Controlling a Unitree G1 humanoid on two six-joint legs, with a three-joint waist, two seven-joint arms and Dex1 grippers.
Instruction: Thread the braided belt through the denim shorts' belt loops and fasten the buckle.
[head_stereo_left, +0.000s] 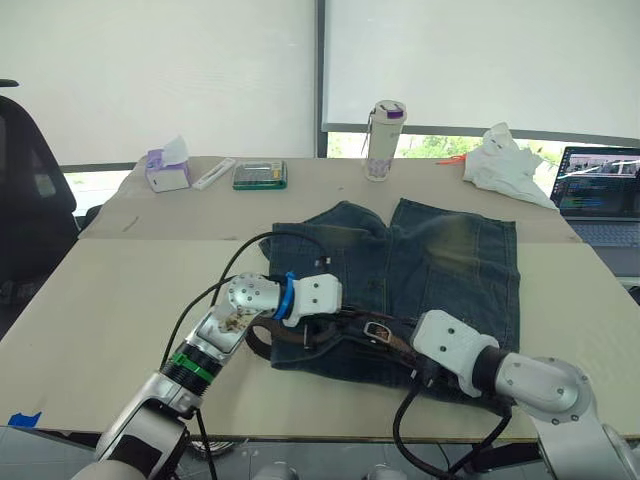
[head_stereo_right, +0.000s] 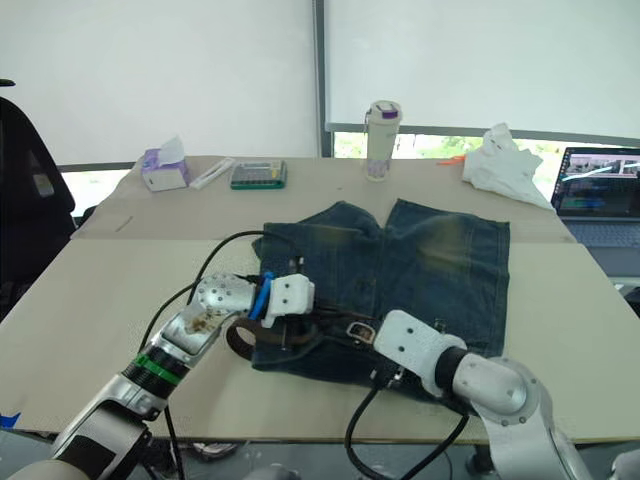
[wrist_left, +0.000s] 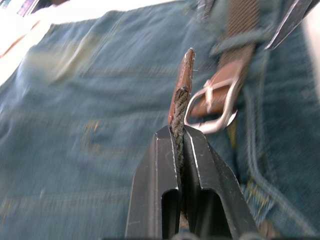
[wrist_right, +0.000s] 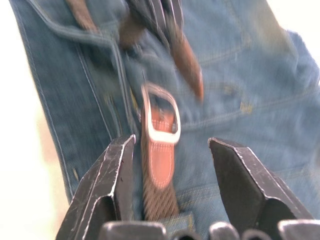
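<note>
The left tool is clamped tight on the tip end of the braided belt, its two black fingers pressed against the woven strap with only the strap's thickness between them, and the leather-tipped end sticks out past the fingertips just beside the buckle. The right tool is spread wide, one finger on either side of the buckle end of the belt, with the strap and its tan leather tab lying in the gap; whether either finger touches the strap cannot be told. The buckle is a single silvery frame resting on the denim shorts, near the middle of the waistband. One pair of shorts lies flat on the worktop, waistband toward the robot and legs pointing away, with yellowish worn patches on both legs. There is one belt, running along the waistband and curling in a loop off the shorts' edge on the robot's left. One belt loop can be made out with the strap passing under it, just beyond the buckle; others are too unclear to count. At the far side of the worktop stand one tissue box, one white remote-like bar, one green flat case, one bottle, one crumpled white bag and one open laptop.
</note>
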